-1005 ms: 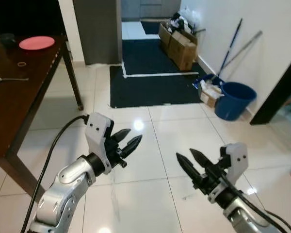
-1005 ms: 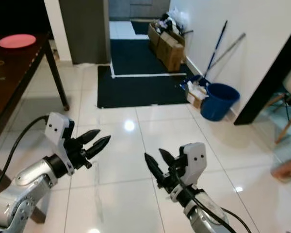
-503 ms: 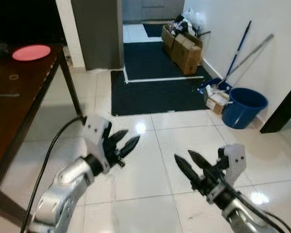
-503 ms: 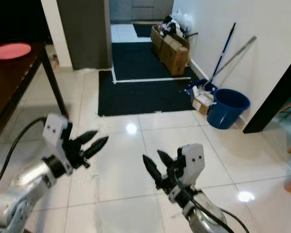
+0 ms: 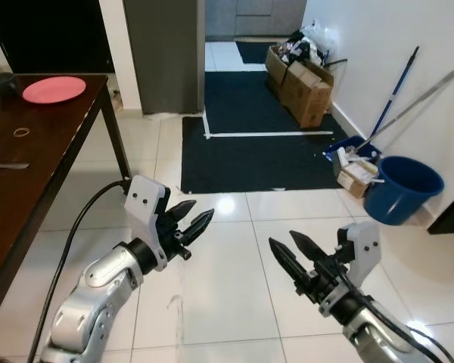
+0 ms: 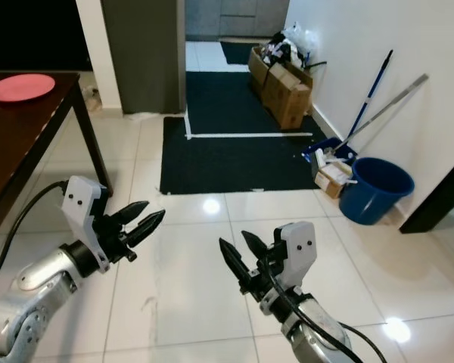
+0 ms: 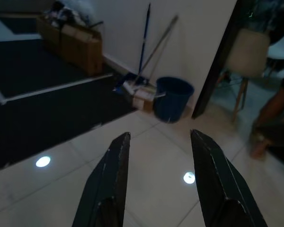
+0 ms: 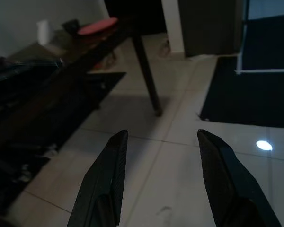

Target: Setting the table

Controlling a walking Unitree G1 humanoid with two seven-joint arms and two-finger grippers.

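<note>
1. The whole view has spread outward since a second ago, so the camera moved forward; the dark wooden surface (image 5: pixel 38 144) now sits further left, meaning the robot is still walking, nothing carried.
2. On it lie a pink plate (image 5: pixel 54 89) and, nearer, a spoon (image 5: pixel 6 165).
3. Left gripper (image 5: pixel 191 224) and right gripper (image 5: pixel 287 249) hover over floor tiles, fingers spread, empty.
4. Right: black mat (image 5: pixel 250 136), boxes (image 5: pixel 303 76), blue bucket (image 5: pixel 402 187).

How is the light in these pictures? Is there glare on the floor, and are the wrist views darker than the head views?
Left eye view: bright and sharp, with a ceiling-light glare spot on the tiled floor by the black mat. Left wrist view: dim, two glare spots on the tiles, the blue bucket still readable. Right wrist view: darkest, the table in shadow, one glare spot.
</note>
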